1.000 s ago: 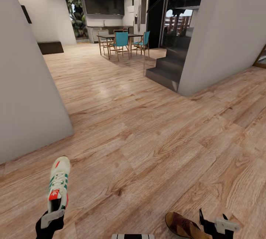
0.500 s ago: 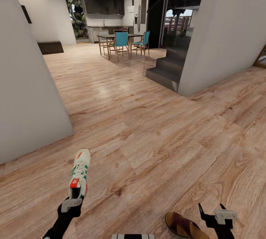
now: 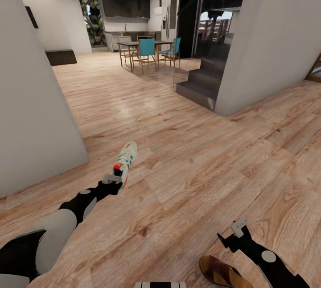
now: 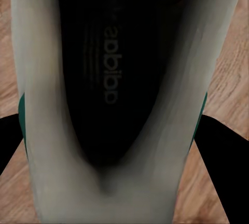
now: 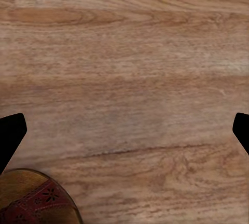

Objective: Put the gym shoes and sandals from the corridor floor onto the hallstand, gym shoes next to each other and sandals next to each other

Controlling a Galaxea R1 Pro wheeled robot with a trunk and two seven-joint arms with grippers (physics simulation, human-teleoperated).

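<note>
My left gripper (image 3: 114, 179) is shut on the heel end of one white gym shoe (image 3: 126, 159). The shoe hangs above the wood floor (image 3: 191, 163) at arm's length, its toe pointing away from me. In the left wrist view the shoe's dark inside (image 4: 109, 78) is close up between the black fingers (image 4: 9, 142). A brown sandal (image 3: 220, 272) lies on the floor at the lower edge of the head view, and its strap corner (image 5: 36, 200) appears in the right wrist view. Just beyond it my right gripper (image 3: 232, 231) is open over bare planks. The hallstand is out of view.
A grey wall (image 3: 35, 100) rises close on the left and a wide pillar (image 3: 276, 34) stands on the right. Dark stairs (image 3: 200, 85) sit beside the pillar. Further back are a dining table and teal chairs (image 3: 146, 49). Open floor stretches ahead.
My left arm has stretched forward and to the right, carrying the gym shoe away from me. The right gripper has shifted a little forward and left and turned; the sandal has stayed put.
</note>
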